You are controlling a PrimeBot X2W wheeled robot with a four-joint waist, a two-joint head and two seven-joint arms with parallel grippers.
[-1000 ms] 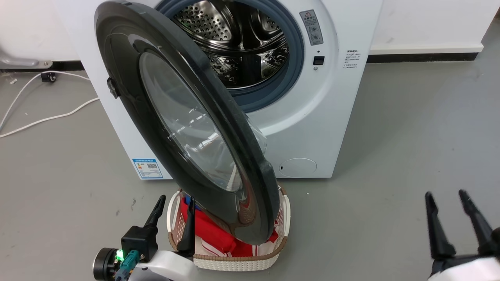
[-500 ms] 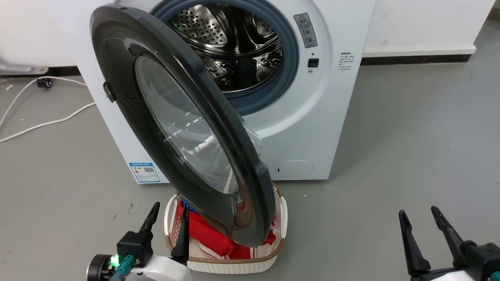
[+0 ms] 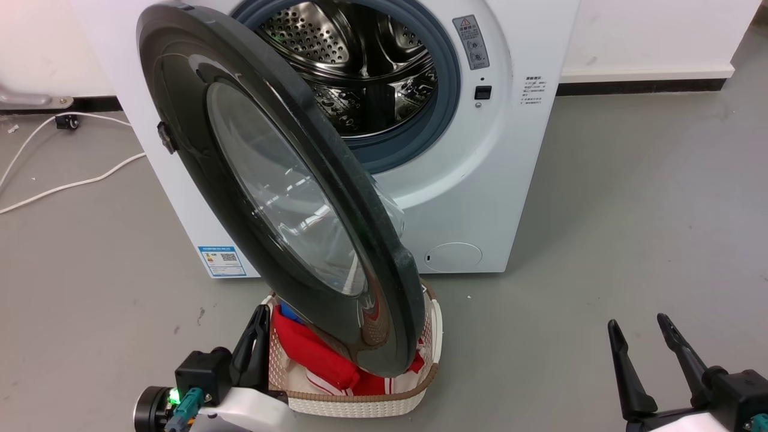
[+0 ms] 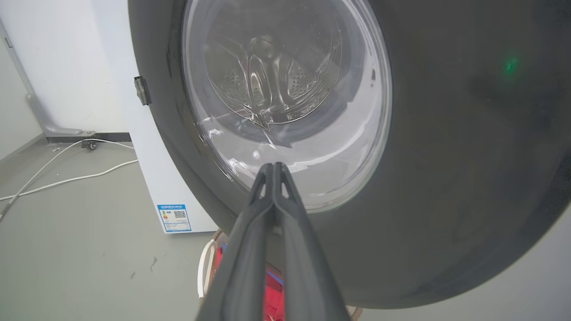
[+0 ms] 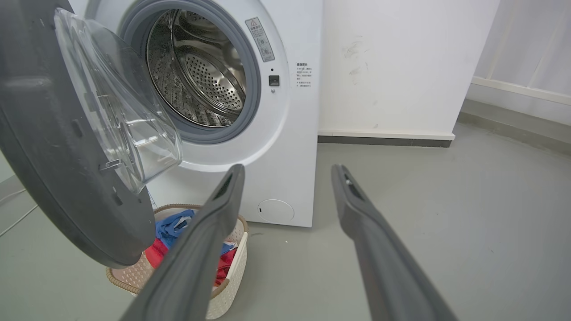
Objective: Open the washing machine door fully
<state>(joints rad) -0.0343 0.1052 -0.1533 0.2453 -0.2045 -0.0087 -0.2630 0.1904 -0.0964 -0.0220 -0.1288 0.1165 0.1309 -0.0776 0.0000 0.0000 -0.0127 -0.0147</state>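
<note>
The left pincer has its two long dark fingers pressed together tip to tip with nothing between them. It sits low and points up at the outer face of the large round washing machine door with the glossy black rim and clear glass centre; I cannot tell whether the tips touch it. Just to this pincer's right stands a cream lattice plastic basket of red and blue clothes, and the door rises directly ahead of the pincer and over the basket. The door stands upright and about half open. Its far edge meets the white washing machine front, and its free edge points back toward the robot. Its flat outer face looks toward the left pincer, and its bowl bulges away to the right, toward the perforated steel drum. Being round, it has no real long axis; edge-on it reads as a tall oval running from the machine out toward the pincer. The right pincer is spread wide and empty, well apart on the door's inner side. Full opening probably means swinging the door further left, into the space the left pincer occupies. That pincer would do best to slip round the free edge and bear on the thick black rim, not the glass. It should follow the hinge's arc slowly and stay clear of the basket.
</note>
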